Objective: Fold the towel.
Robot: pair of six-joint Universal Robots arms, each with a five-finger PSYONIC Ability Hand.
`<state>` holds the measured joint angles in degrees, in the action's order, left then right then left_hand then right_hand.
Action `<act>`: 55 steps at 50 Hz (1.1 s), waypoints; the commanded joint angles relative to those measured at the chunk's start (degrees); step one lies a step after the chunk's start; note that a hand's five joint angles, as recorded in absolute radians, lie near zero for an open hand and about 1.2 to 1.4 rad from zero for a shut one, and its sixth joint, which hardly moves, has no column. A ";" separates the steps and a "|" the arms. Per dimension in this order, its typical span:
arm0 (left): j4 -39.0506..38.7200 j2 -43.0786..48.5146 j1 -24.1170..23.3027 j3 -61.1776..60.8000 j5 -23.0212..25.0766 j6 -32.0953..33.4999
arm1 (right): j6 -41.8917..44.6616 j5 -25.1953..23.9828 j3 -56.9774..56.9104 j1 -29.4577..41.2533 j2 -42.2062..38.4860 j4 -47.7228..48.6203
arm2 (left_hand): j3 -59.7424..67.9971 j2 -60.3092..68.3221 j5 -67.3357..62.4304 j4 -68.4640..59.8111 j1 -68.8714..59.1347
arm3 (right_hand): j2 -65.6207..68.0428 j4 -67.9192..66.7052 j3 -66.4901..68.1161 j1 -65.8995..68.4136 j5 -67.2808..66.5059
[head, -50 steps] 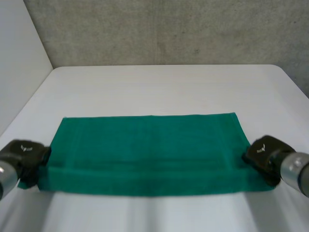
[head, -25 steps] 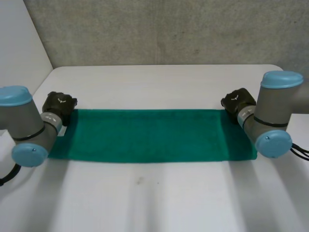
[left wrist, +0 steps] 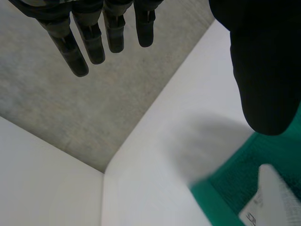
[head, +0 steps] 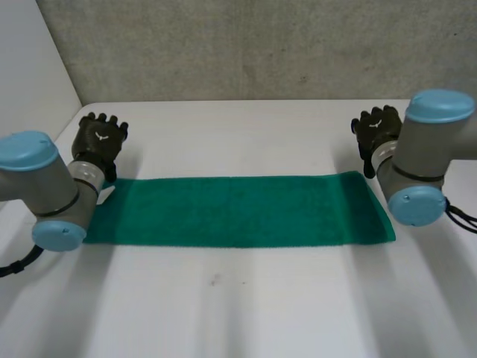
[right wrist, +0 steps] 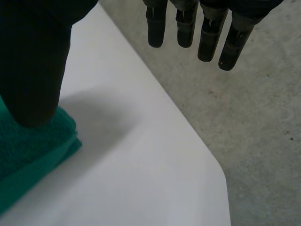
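Green towel (head: pixel 238 210) lies as a long, flat, folded strip on the white tabletop (head: pixel 238 134).
Left hand (head: pixel 99 142) and right hand (head: pixel 375 130) hover released, fingers straight, at its far corners.

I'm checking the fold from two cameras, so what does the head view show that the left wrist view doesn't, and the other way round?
Head view: the whole green towel lying as a long folded strip, the right hand open by its far right corner, and both arms. Left wrist view: the left hand from its palm side, fingers straight and holding nothing, plus a white printed tag on the towel near a corner. Both: the left hand, the towel and the white table.
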<state>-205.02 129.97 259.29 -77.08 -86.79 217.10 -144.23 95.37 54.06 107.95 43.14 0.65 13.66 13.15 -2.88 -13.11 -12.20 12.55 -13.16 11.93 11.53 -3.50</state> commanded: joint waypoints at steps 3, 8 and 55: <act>0.58 -12.01 0.78 -11.33 0.04 -0.27 | -6.50 -7.02 17.98 -0.89 14.94 -1.87 | -2.27 -1.76 1.49 1.72 0.81 | -2.55 3.16 -1.93 -1.53 3.50; 0.67 -16.41 0.95 -17.49 0.13 -0.36 | -8.17 -10.72 24.68 -4.05 16.80 -4.25 | -2.44 -1.93 1.66 1.89 0.98 | 0.37 0.23 0.99 1.39 0.58; 4.10 -21.16 1.74 -26.46 -0.05 -7.31 | 6.05 -13.63 29.00 -36.13 18.82 0.67 | -2.44 -1.93 1.66 1.89 0.98 | 67.45 -66.84 68.07 68.47 -66.50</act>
<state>-201.93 109.80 260.49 -102.82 -86.75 209.88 -147.64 81.36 85.80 80.01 61.17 1.96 13.66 12.77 -2.88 -12.80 -12.20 67.33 -68.20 67.66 54.16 -54.96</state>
